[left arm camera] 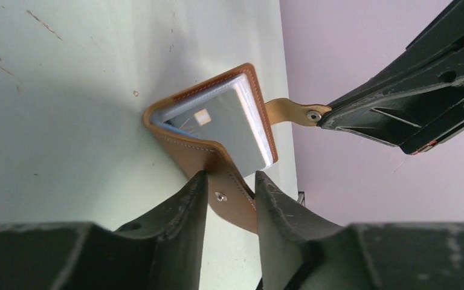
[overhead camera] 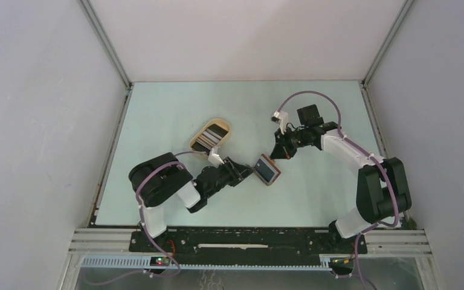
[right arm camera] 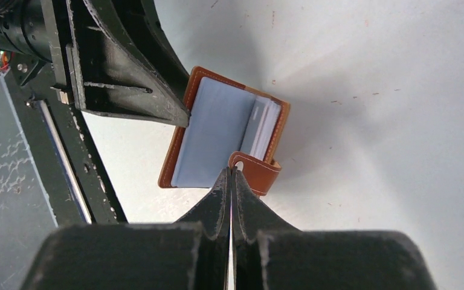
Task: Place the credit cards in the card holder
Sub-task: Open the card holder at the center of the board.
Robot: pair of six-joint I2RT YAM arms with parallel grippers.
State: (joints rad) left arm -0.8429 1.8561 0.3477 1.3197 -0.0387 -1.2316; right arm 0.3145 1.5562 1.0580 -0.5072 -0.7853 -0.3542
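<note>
The left arm [overhead camera: 169, 184] lay low over the bench [overhead camera: 175, 109], folded at the elbow and reaching right. Its left gripper [left arm camera: 231, 179] had its jaws partly apart on either side of the near leather cover of the card holder [overhead camera: 267, 169], beside a snap stud. Whether the fingers [left arm camera: 190, 202] actually pressed the leather could not be told.

The right arm [overhead camera: 362, 160] rose from its base, bent at the elbow and stretched back left and down toward the same wallet. The right gripper [right arm camera: 231, 172] was closed tight, its tips pinching the end of the snap tab [left arm camera: 290, 110], which stretched out straight from the wallet.

The card holder sat near the middle of the bench between the two grippers, propped open like a book. A grey card [left arm camera: 226, 124] with a small chip lay inside against pale sleeves. Further credit cards [overhead camera: 207, 139] lay in an oval tan tray [overhead camera: 220, 122], just behind the left gripper and apart from the wallet.
</note>
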